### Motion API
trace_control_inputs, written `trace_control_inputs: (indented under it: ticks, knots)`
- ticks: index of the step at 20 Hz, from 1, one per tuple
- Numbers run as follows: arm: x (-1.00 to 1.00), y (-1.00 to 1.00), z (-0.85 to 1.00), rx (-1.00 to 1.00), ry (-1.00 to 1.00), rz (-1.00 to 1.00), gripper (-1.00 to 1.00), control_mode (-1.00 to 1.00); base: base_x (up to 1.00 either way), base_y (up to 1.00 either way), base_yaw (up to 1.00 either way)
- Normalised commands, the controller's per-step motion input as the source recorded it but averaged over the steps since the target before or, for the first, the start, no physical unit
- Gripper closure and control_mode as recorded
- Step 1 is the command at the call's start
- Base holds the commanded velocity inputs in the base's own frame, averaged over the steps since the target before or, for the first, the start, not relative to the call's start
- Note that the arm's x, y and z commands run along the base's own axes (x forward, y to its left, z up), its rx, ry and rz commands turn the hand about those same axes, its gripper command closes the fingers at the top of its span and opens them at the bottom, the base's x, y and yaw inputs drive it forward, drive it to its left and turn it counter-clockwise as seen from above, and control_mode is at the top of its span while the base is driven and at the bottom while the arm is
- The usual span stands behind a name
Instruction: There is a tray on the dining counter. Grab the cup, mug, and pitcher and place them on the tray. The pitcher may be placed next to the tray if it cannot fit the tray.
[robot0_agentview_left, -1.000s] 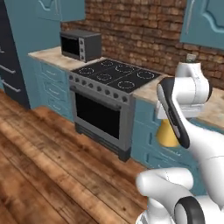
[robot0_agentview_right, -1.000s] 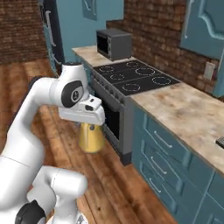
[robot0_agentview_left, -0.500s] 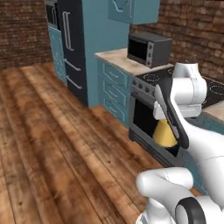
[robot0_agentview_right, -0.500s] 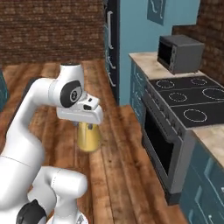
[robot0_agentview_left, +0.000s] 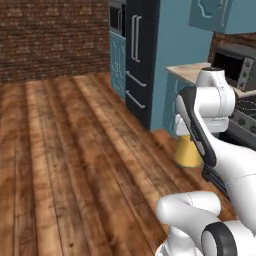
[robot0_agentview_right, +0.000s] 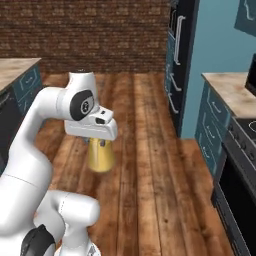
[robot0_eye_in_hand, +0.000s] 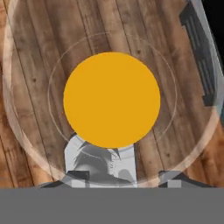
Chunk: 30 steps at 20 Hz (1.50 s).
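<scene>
Carrying a clear glass conical pitcher (robot0_agentview_right: 100, 157) of orange liquid, end effector (robot0_agentview_right: 99, 143) clamped at its neck; keep it upright while driving.

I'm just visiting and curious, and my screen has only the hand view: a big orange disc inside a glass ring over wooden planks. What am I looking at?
Observer: That's the pitcher seen from above; from the side it is a cone of orange-yellow liquid hanging under the gripper.
Visitor: Is it resting on anything?
Observer: No, it hangs above the wooden floor, clear of it.
Visitor: What's around?
Observer: A tall dark fridge between teal cabinets, and a brick wall beyond.
</scene>
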Motion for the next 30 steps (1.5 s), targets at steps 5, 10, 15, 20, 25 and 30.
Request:
trace_control_inputs:
  ticks: [5,10,15,20,25,30]
  knots:
    - [0.00,0.00,0.00,0.00,0.00,0.00,1.00,1.00,1.00,0.81,0.05]
    - [0.00,0.00,0.00,0.00,0.00,0.00,1.00,1.00,1.00,0.43,0.00]
    - [0.00,0.00,0.00,0.00,0.00,0.00,1.00,1.00,1.00,0.04,0.09]
    - [0.00,0.00,0.00,0.00,0.00,0.00,1.00,1.00,1.00,0.06,0.17]
    - [0.00,0.00,0.00,0.00,0.00,0.00,1.00,1.00,1.00,0.00,0.19]
    - [0.00,0.00,0.00,0.00,0.00,0.00,1.00,1.00,1.00,0.00,0.18]
